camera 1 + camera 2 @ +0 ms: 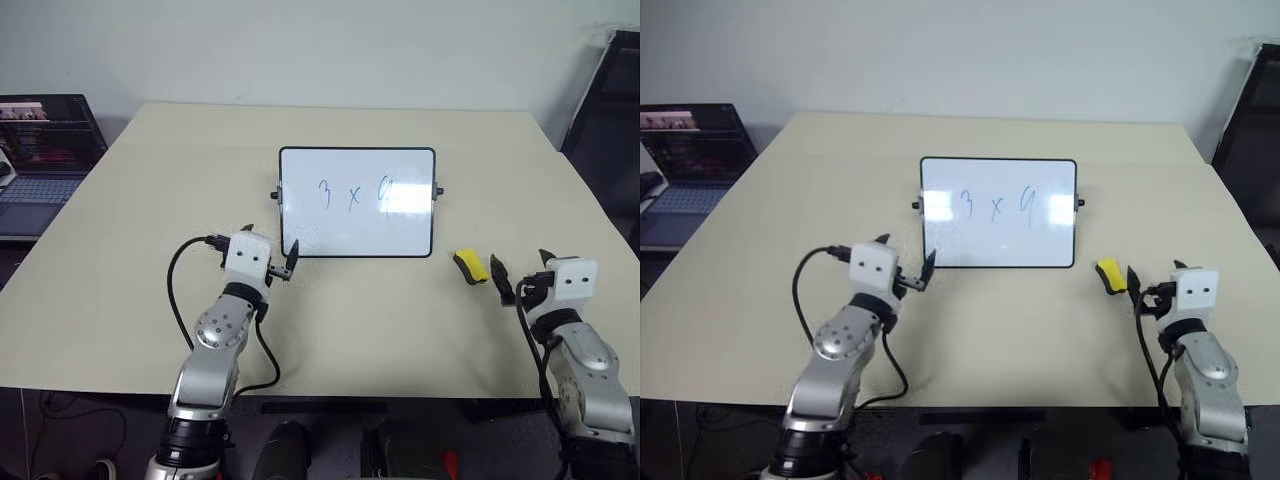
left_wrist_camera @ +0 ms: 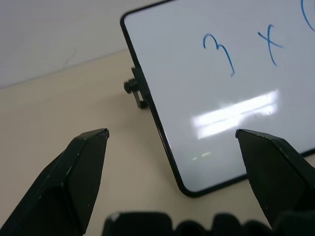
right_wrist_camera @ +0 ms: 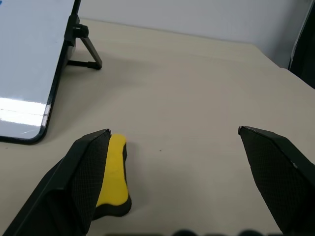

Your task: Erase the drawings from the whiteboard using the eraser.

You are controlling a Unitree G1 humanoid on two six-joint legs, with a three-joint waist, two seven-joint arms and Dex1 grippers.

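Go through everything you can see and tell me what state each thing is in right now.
whiteboard: propped up on its stand on the table, drawings not erased
drawings: blue 3, x and 9, all intact
eraser: lying on the table right of the whiteboard, not held
left gripper: open, empty, at the whiteboard's lower left corner
right gripper: open, empty, beside the eraser
laptop: open, screen lit

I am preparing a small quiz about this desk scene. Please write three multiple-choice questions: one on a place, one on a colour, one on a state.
1. Where does the eraser lie?
A. on the whiteboard
B. on the table, right of the whiteboard
C. in the left gripper

2. What colour are the drawings?
A. blue
B. red
C. green

3. How is the right gripper?
A. shut on the eraser
B. shut, empty
C. open

Answers:
1 B: the eraser rests on the table beside the whiteboard.
2 A: the drawings are blue.
3 C: the right gripper stands wide, holding nothing.
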